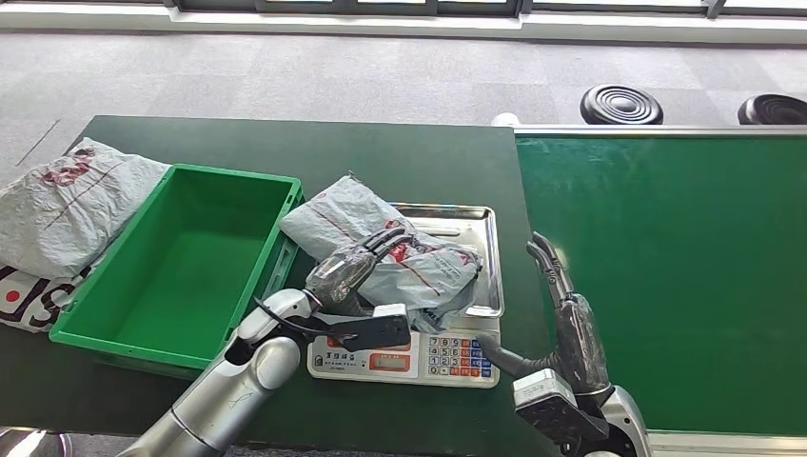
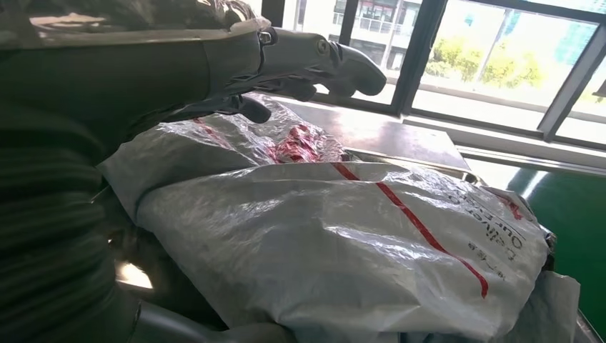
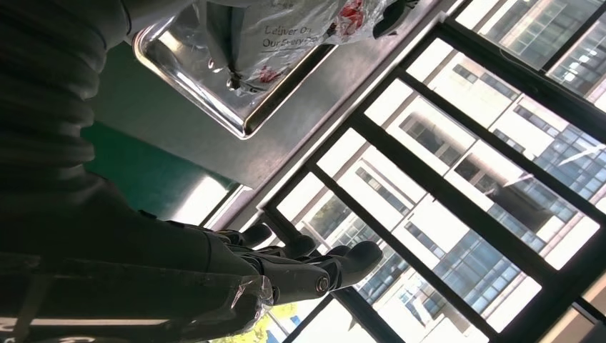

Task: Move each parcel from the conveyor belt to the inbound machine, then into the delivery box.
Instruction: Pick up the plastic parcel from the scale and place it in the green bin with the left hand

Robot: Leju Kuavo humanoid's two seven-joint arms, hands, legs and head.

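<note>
A crumpled grey parcel [image 1: 419, 262] with red print lies on the steel tray [image 1: 476, 211] of the inbound machine, a scale with a keypad [image 1: 452, 357]; one end hangs over toward the green delivery box [image 1: 228, 174]. My left hand [image 1: 357, 262] hovers over the parcel, fingers stretched over it. In the left wrist view the parcel [image 2: 343, 243] fills the picture, and the hand's fingers [image 2: 243, 107] are raised clear above it with the thumb low at its near edge. My right hand [image 1: 566, 295] hovers at the conveyor belt's [image 1: 666, 267] near edge, fingers straight and empty. The right wrist view shows that hand [image 3: 286, 275], the parcel [image 3: 286, 36] and the tray [image 3: 214, 100].
The green delivery box holds nothing. More grey parcels [image 1: 67, 205] are piled on the table left of it. The green belt carries nothing in view. Two black round stools [image 1: 620, 103] stand on the floor behind the belt.
</note>
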